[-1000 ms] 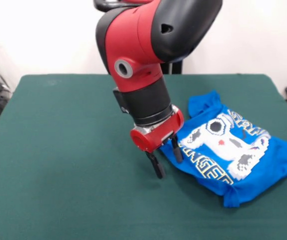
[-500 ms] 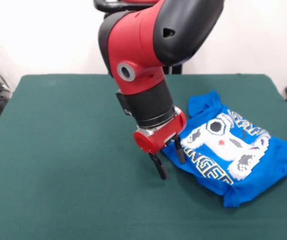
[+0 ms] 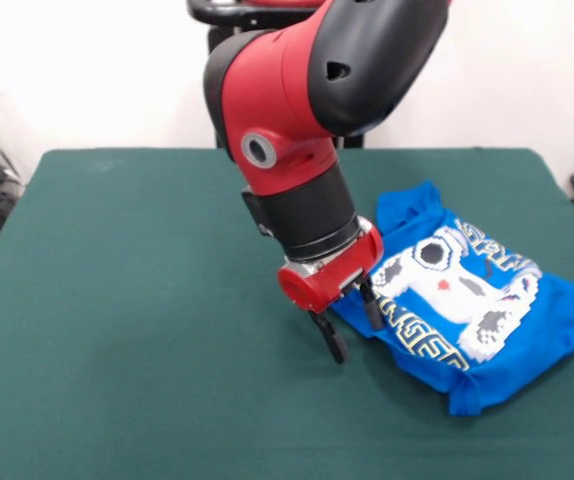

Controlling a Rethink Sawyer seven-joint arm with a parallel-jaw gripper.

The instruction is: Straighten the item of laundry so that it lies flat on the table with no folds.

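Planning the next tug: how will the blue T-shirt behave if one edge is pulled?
Probably floppy: the T-shirt lies rumpled, its print distorted by folds. Likely light, so it may drag across the table whole instead of unfolding. The open pincer straddles its edge.

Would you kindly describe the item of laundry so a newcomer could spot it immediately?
Start from the dark green table that fills the front view, then look toward its right side, beside the open gripper. There lies a crumpled bright blue T-shirt, the only garment, marked by a white pixel-art print and yellow-outlined lettering.
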